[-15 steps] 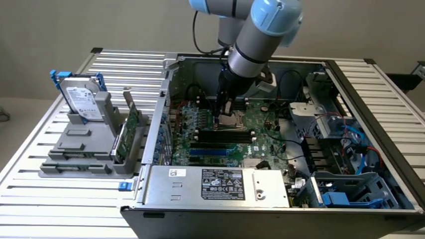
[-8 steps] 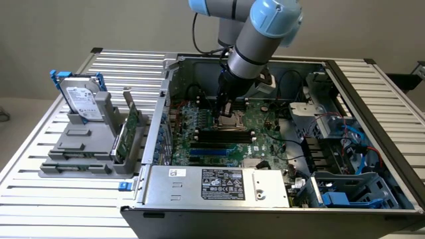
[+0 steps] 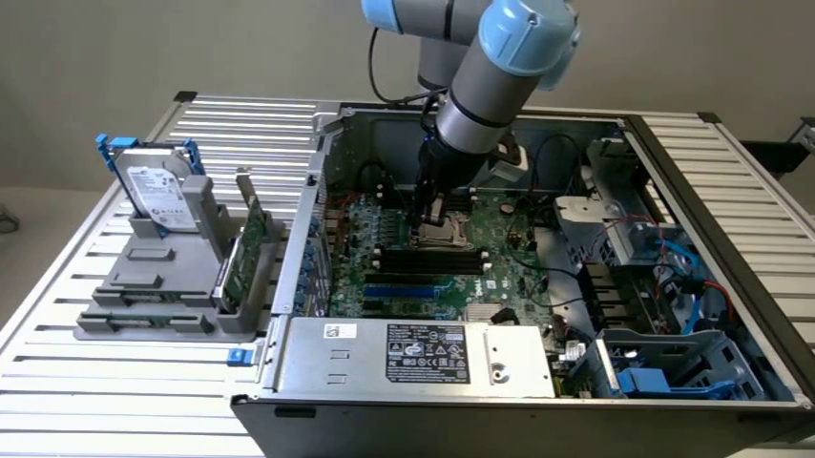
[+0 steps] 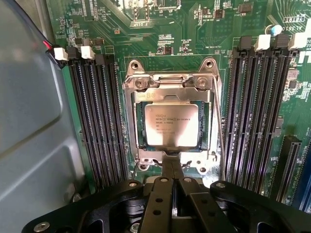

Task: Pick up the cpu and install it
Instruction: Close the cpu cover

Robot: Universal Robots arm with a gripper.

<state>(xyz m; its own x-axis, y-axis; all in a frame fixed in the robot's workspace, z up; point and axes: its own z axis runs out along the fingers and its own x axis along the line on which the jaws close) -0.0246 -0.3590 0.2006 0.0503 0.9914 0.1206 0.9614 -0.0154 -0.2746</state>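
The cpu, a small silvery square with printed text, lies flat inside the metal-framed socket on the green motherboard. In the wrist view my gripper hangs just over the socket frame at the chip's near edge. Its two black fingers are pressed together with nothing between them. In the exterior view the gripper points down at a slant into the open computer case, right above the socket.
Black memory slots flank the socket, with more slots on its other side. A grey case wall stands close by. At the exterior view's left, a grey rack holds a hard drive and a green card. A power supply sits in front.
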